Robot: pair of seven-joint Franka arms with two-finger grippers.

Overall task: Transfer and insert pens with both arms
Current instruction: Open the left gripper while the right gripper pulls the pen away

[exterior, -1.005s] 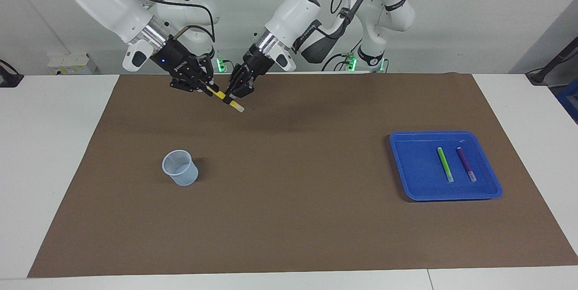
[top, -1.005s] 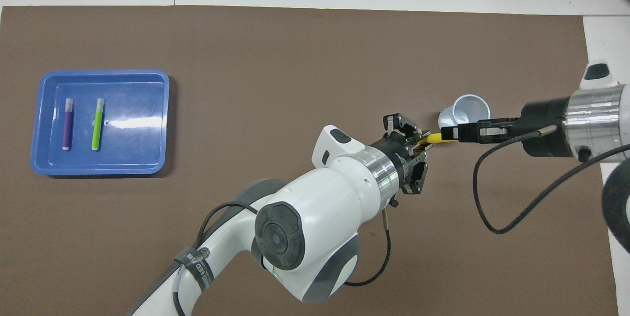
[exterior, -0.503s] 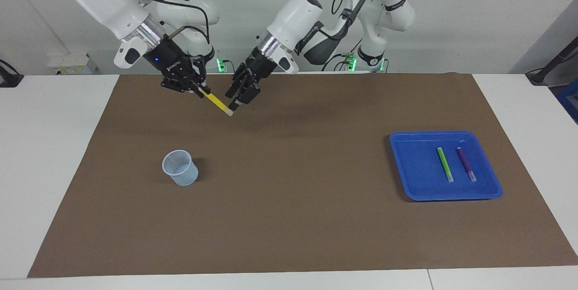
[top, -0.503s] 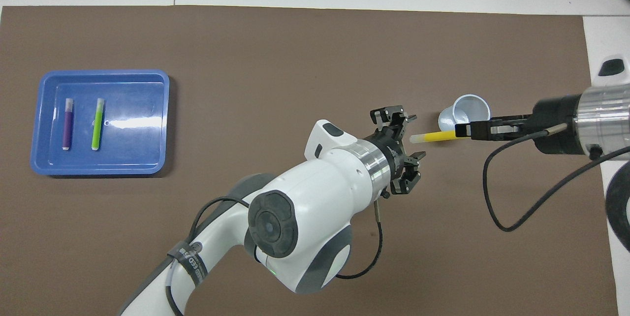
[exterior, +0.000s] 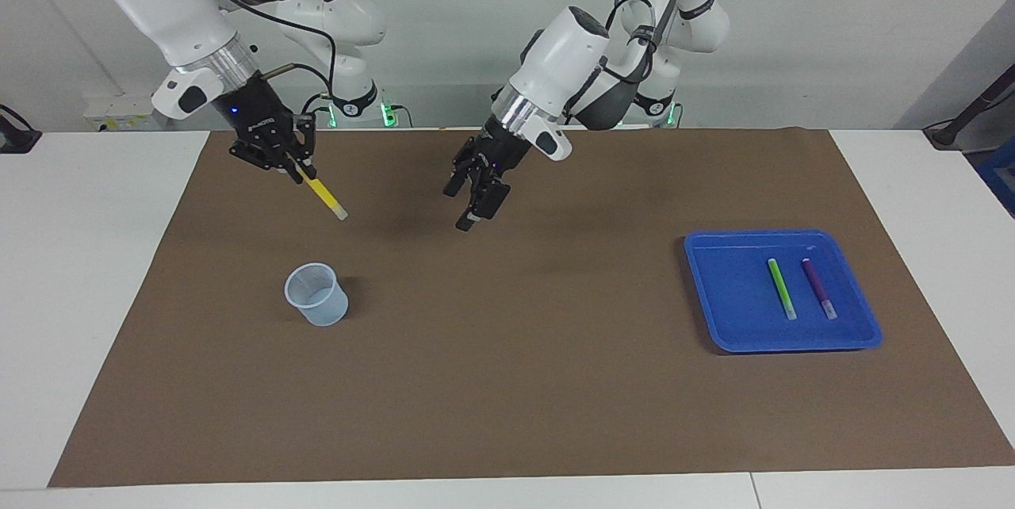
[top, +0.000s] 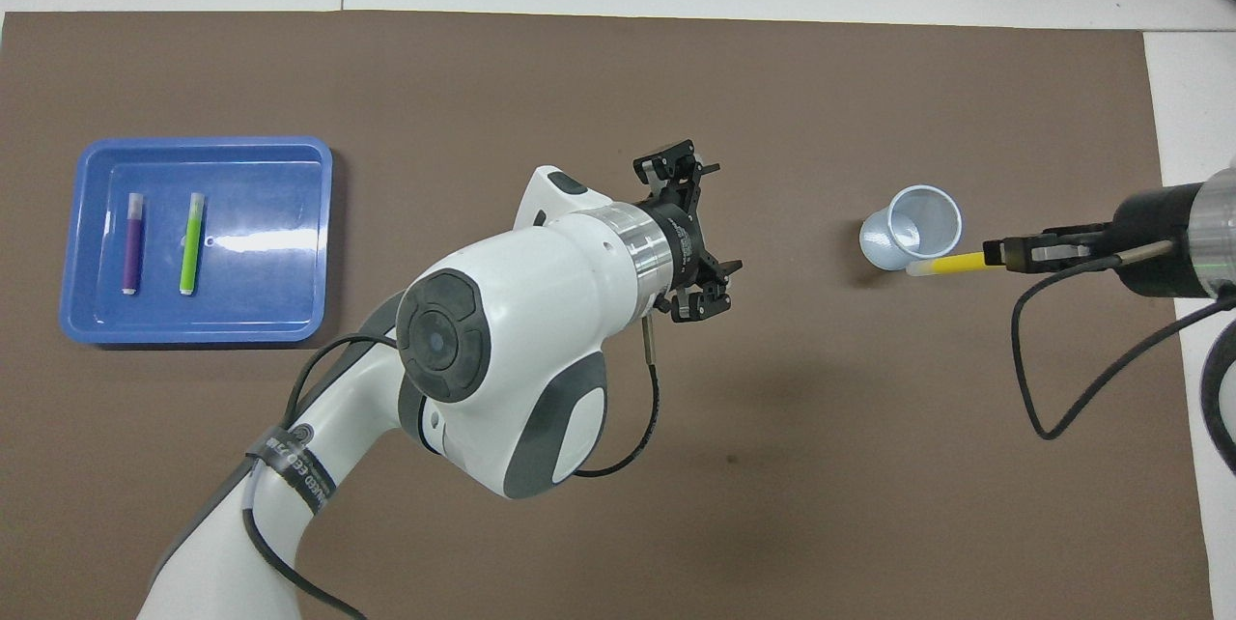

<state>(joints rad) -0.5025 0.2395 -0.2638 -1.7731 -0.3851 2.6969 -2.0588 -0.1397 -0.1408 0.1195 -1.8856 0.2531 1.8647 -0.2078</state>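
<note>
I see the right gripper (exterior: pixel 304 171) clamped on the yellow pen (exterior: pixel 326 197), up over the mat near the cup (exterior: pixel 316 294), pale tip angled down. Left gripper (exterior: pixel 473 208) empty, jaws apart, over mid-mat. Green pen (exterior: pixel 781 288) and purple pen (exterior: pixel 817 287) lie side by side in the blue tray (exterior: pixel 729 311)

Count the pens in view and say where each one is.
3. The yellow pen hangs from the right gripper above the mat; the green pen and purple pen lie in the blue tray.
</note>
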